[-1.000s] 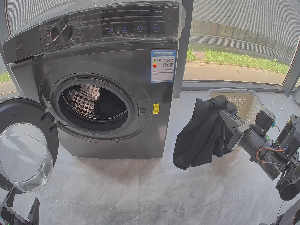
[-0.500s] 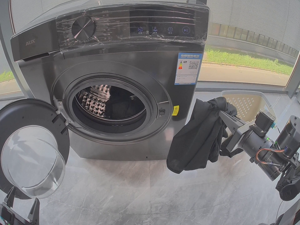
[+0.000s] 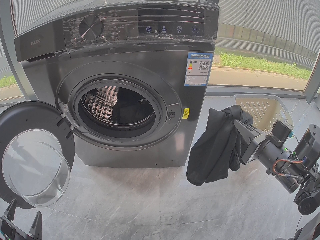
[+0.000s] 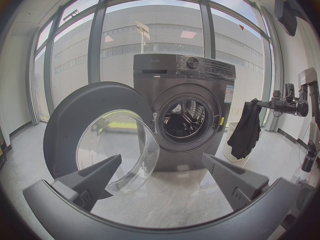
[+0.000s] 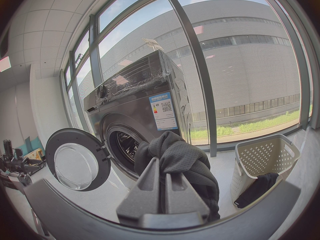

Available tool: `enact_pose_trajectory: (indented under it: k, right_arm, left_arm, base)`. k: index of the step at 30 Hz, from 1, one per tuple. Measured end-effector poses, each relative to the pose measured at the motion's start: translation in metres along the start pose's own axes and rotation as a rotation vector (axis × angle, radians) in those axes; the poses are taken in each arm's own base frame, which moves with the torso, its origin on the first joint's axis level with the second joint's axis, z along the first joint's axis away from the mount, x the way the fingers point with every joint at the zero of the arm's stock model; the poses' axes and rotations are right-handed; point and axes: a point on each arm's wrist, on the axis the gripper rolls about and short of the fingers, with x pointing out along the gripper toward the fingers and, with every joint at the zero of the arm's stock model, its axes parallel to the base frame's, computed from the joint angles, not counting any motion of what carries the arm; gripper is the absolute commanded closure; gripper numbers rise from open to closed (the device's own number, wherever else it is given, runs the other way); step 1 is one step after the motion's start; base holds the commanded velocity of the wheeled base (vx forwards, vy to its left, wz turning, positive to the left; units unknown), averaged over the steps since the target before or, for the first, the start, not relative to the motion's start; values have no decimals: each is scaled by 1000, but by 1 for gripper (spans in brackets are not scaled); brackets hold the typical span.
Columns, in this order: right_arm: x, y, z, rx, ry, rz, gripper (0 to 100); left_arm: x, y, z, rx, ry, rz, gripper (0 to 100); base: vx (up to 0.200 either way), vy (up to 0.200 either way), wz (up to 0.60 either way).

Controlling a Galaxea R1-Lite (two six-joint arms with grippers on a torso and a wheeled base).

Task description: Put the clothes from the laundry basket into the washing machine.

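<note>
black fabric garment (image 3: 215, 147) hangs beside the open dark grey washing machine (image 3: 133, 64)
right gripper (image 3: 237, 122) jaws clamp its bunched top, near the cream perforated laundry basket (image 3: 263, 108); left gripper (image 4: 161, 156) jaws stand wide.

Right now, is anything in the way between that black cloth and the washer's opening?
Nothing visible. The door hangs open to the left of the drum, and only bare floor lies between cloth and washer.

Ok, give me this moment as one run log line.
right gripper: shut on black garment, beside laundry basket | left gripper: open, low | washing machine door: open
</note>
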Motion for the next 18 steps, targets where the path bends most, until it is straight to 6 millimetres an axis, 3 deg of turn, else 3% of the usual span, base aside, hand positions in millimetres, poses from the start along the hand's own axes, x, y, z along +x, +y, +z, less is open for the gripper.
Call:
enact_pose_trajectory:
  k: [18]
  right_arm:
    - [0,1,-1,7,3,4,100]
  left_arm:
    - [0,0,0,0,0,-1,0]
  base:
    - [0,189,0]
